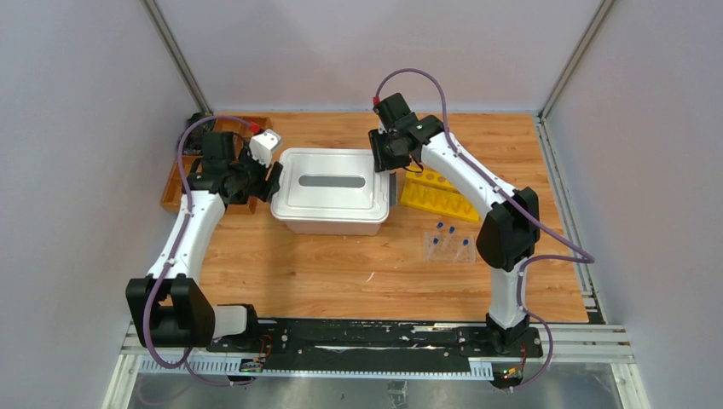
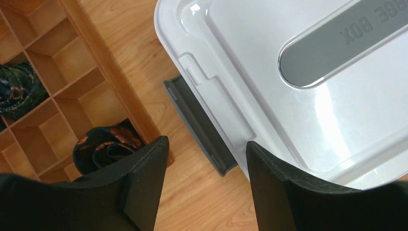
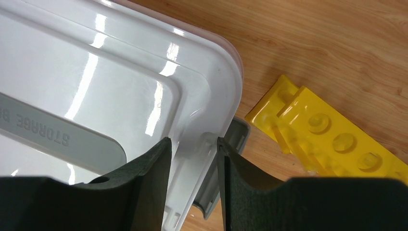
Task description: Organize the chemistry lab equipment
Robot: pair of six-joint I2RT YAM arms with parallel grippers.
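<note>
At nine and three o'clock of the storage box [image 1: 331, 192]
Your left gripper [image 2: 206, 144] gapes; whether the right gripper [image 3: 192, 140] grasps is unclear. Centre each on its latch [image 2: 197, 120].

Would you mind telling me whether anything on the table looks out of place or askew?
The yellow rack lies at a slant beside the white storage box, not square to it. The grey latch on the box's left end stands swung out from its side. Nothing looks spilled or broken.

The wooden bench [image 1: 324, 273] is carrying a white storage box [image 1: 331, 203], yellow holed rack [image 1: 433, 197], clear vial tray [image 1: 449, 247] and wooden compartment tray [image 1: 174, 193]
</note>
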